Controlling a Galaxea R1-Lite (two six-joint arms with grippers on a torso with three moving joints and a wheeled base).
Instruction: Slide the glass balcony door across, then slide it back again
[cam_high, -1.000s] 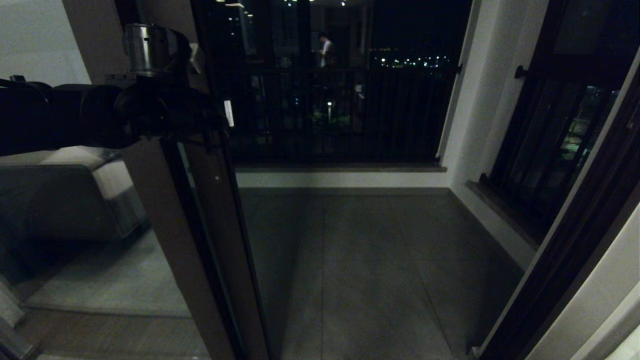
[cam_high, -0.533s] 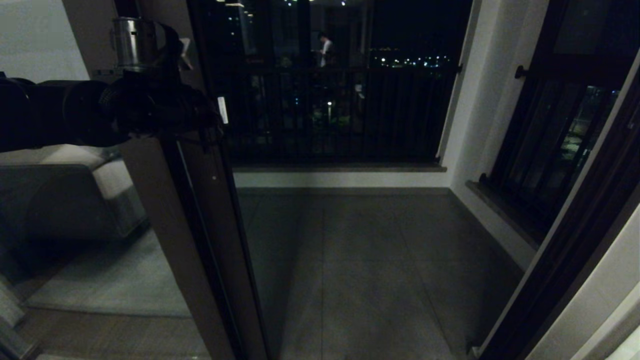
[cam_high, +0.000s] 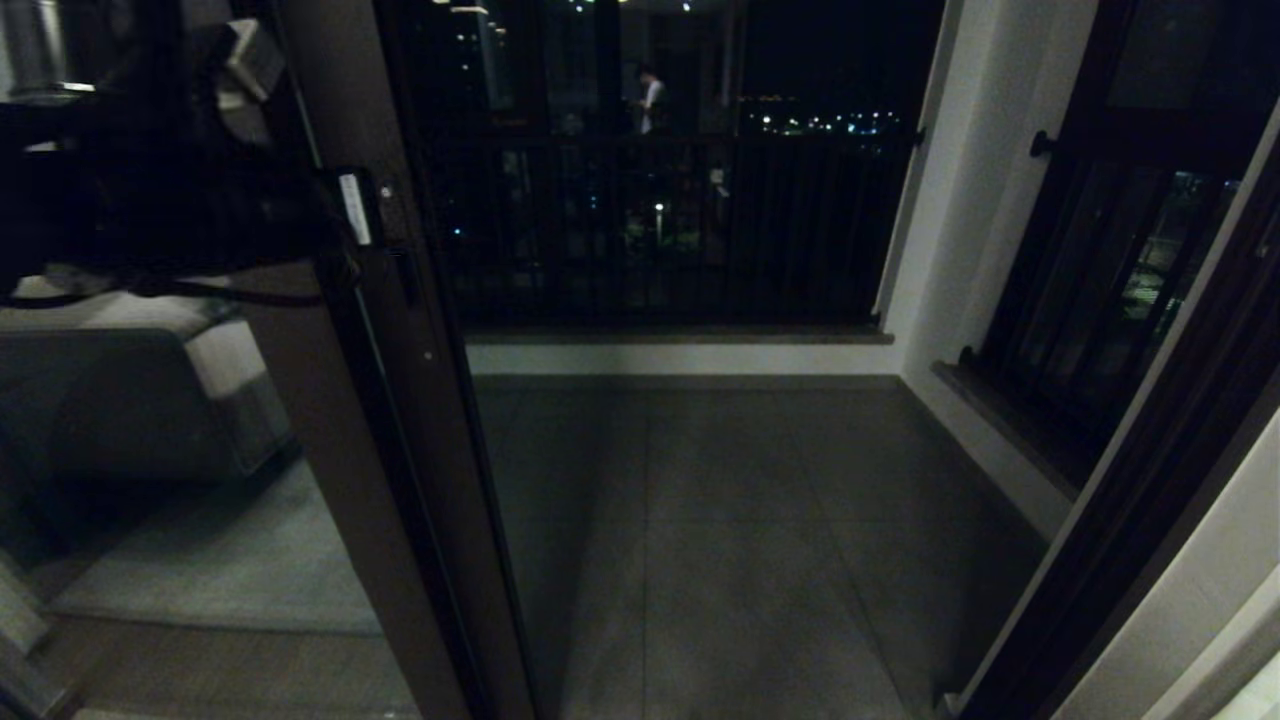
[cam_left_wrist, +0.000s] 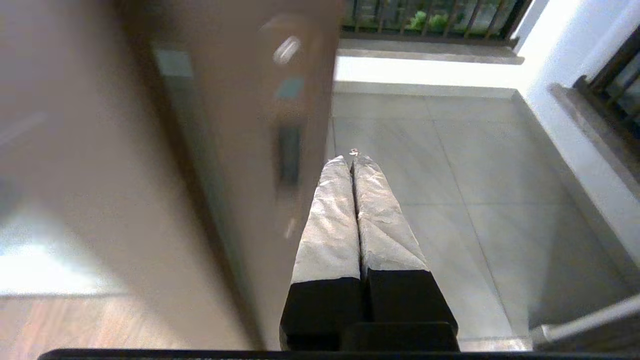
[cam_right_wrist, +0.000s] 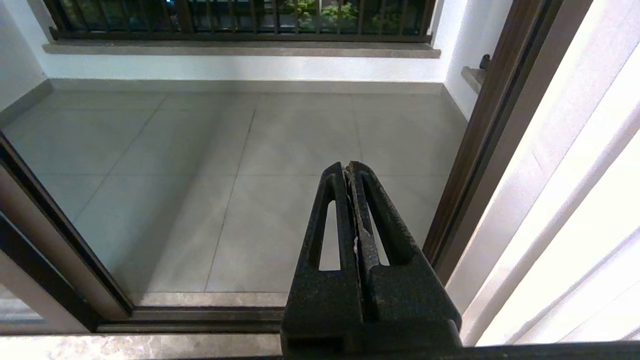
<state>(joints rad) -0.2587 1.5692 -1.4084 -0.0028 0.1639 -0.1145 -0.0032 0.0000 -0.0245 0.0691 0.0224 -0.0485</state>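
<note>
The glass balcony door (cam_high: 420, 430) stands at the left, its dark brown stile running from floor to top, with the doorway beside it open onto the balcony. My left arm (cam_high: 150, 200) reaches across at upper left, in front of the glass. In the left wrist view my left gripper (cam_left_wrist: 351, 159) is shut and empty, its padded fingers (cam_left_wrist: 330, 220) close beside the stile (cam_left_wrist: 240, 150). They lie just off the narrow pull slot (cam_left_wrist: 289, 155). My right gripper (cam_right_wrist: 347, 167) is shut and empty, low over the threshold. It is out of the head view.
Grey balcony floor tiles (cam_high: 740, 540) fill the opening. A black railing (cam_high: 680, 230) closes the far side and a black-framed window (cam_high: 1100, 280) lines the right wall. The dark door jamb (cam_high: 1130, 520) stands at the right. The floor track (cam_right_wrist: 200, 315) runs below my right gripper.
My left arm has drawn back to the left, from over the stile's edge to in front of the glass. The door's position looks unchanged.
</note>
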